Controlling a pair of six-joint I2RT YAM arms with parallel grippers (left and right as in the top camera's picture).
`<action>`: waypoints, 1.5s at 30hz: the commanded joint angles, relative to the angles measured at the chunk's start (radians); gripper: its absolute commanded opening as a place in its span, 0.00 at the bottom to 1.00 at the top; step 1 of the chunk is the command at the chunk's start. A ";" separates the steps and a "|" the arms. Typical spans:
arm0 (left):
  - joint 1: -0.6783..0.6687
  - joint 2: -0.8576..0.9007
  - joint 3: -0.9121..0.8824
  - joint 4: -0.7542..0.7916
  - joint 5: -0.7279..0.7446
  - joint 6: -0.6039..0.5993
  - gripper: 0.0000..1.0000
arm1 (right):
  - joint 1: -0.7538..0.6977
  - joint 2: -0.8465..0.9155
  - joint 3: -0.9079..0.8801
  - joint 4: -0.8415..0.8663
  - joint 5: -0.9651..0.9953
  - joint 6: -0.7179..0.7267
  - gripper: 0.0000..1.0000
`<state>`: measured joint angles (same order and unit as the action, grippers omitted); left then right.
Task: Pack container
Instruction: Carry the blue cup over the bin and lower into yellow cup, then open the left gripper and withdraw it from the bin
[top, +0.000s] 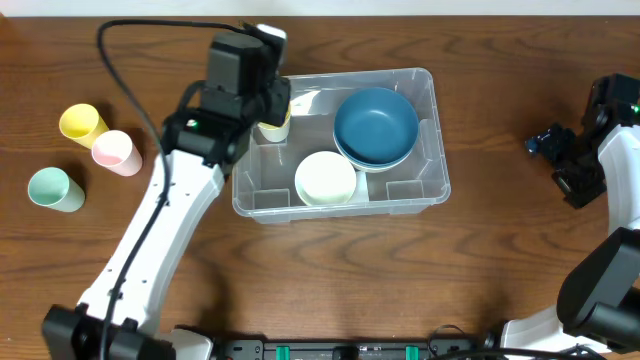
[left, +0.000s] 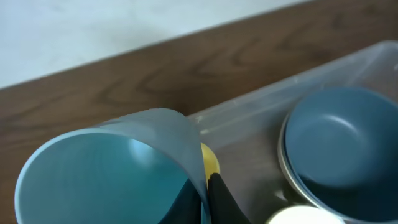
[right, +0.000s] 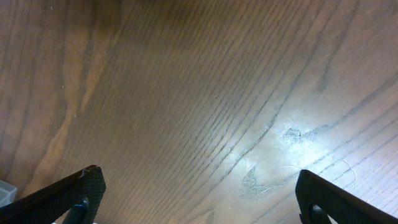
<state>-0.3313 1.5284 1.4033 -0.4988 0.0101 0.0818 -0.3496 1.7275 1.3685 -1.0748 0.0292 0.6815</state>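
Overhead view, read from left to right. At far left, three cups wait on the table (top: 500, 270): a yellow cup (top: 80, 122), a pink cup (top: 115, 152) and a mint cup (top: 55, 188). They stand close together and well apart from the container, so I judge them not yet packed.

Next, my left gripper (left: 211, 198) hangs over the container's rear-left corner. Its jaws are closed narrowly on the wall of a pale blue cup (left: 106, 174), pinching the rim with one finger inside. This leaves the cup tilted, its mouth toward my wrist camera. I take this to be the placing step. A grip on the rim lets the cup go down into the corner where a yellow-rimmed cup already stands without my fingers meeting the bowls.

At centre, the container (top: 342, 207) sits on the table holding a cream bowl (top: 325, 178) at the front. A blue bowl (top: 375, 125) is nested on another bowl at the rear right.

At far right, my right gripper (right: 199, 196) is parked over bare wood with its jaws wide and nothing between them, clear of my left arm's work.
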 joint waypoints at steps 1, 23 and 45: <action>-0.018 0.031 0.010 -0.017 0.005 -0.005 0.06 | -0.003 -0.001 0.004 0.001 0.004 0.013 0.99; -0.027 0.126 0.008 -0.068 -0.074 0.003 0.06 | -0.003 -0.001 0.003 0.001 0.004 0.013 0.99; -0.027 0.166 0.008 -0.023 -0.074 0.003 0.40 | -0.003 -0.001 0.004 0.001 0.004 0.013 0.99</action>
<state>-0.3573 1.6985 1.4033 -0.5171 -0.0532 0.0818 -0.3496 1.7275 1.3685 -1.0744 0.0292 0.6815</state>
